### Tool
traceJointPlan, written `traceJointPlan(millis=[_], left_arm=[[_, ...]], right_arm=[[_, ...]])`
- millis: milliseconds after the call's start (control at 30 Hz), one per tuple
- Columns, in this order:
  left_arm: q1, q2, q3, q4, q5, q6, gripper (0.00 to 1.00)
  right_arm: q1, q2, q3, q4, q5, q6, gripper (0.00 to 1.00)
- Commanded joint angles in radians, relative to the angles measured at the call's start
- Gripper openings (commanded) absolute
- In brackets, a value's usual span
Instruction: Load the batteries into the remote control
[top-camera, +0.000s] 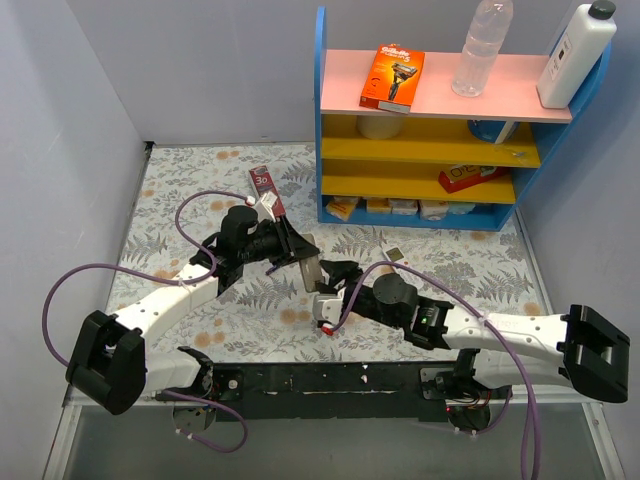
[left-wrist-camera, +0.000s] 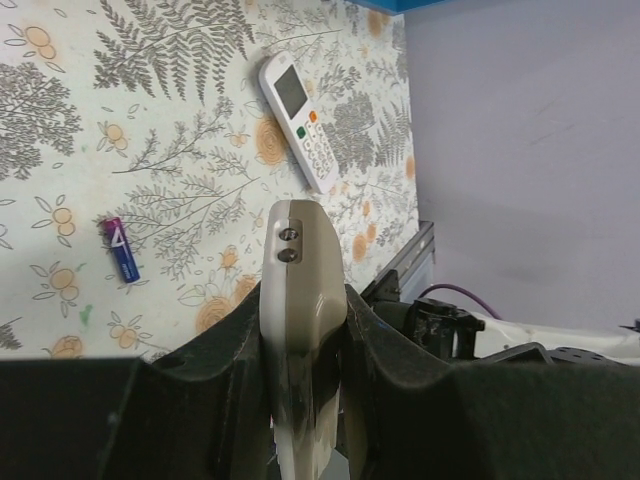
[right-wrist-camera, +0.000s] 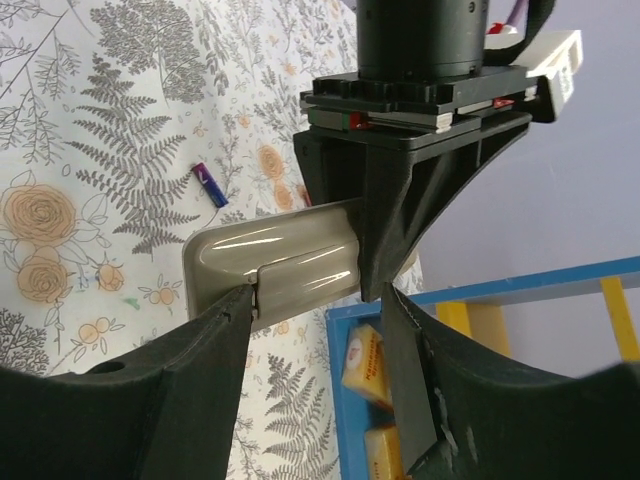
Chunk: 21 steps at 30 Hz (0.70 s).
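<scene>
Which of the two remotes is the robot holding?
The plain grey remote, clamped in the left end effector; the white remote with buttons lies loose on the table.

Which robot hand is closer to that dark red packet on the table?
Left. The left gripper lies just short of the dark red packet; the right gripper is farther back.

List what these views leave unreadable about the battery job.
- Remote control, left wrist view: lower half buried between left gripper fingers; battery bay unseen.
- Battery, left wrist view: polarity marks too small.
- Right gripper, right wrist view: contact with the remote control unclear; its own finger blocks that.
</scene>
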Motion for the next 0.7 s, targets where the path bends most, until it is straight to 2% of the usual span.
traceJointPlan(millis=[0, 333, 667], left_arm=[[-0.037, -0.050, 0.025, -0.113, 0.096, 0.104, 0.00], [-0.037, -0.033, -0.018, -0.078, 0.067, 0.161, 0.00], [-0.037, -0.052, -0.113, -0.013, -0.135, 0.196, 0.00]], right_arm=[[-0.030, 0.038, -0.014, 0.016, 0.132, -0.013, 0.60], [-0.032, 0.125, -0.046, 0.106, 0.135, 0.028, 0.60], [-0.033, 0.205, -0.066, 0.158, 0.107, 0.074, 0.60]])
